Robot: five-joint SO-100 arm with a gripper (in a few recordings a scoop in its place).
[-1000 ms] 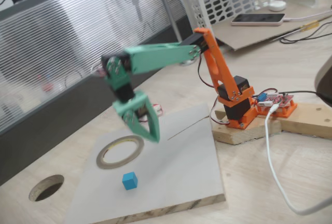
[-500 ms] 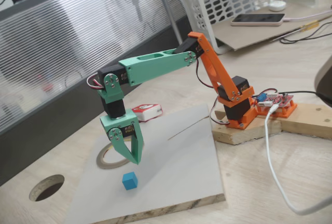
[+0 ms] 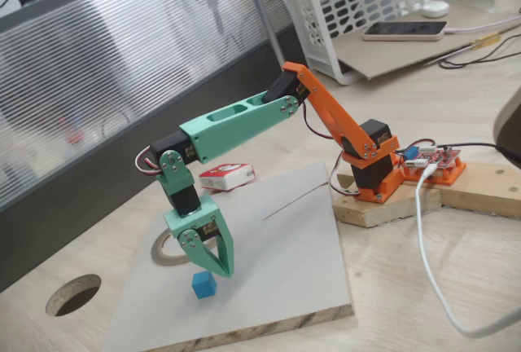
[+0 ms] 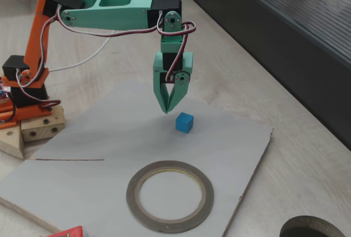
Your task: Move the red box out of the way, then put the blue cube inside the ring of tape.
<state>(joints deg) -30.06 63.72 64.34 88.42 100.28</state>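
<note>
The tiny bright-blue cube [image 4: 184, 122] sits on the pale grey board [image 4: 98, 138], apart from the flat grey-tan ring of tape [image 4: 170, 195]. Just beside the cube, the mint-green fingers [image 4: 168, 104] point down, closed on nothing. The red-and-white cardboard box [image 3: 226, 176] lies off the board on the wooden worktop [image 3: 456, 270].

In a fixed view the green arm covers most of the flat grey-tan ring of tape [image 3: 165, 248], leaving a short arc. The small red-and-white cardboard box [image 4: 67, 231] is cut off by the bottom edge in a fixed view, showing one red corner.
</note>
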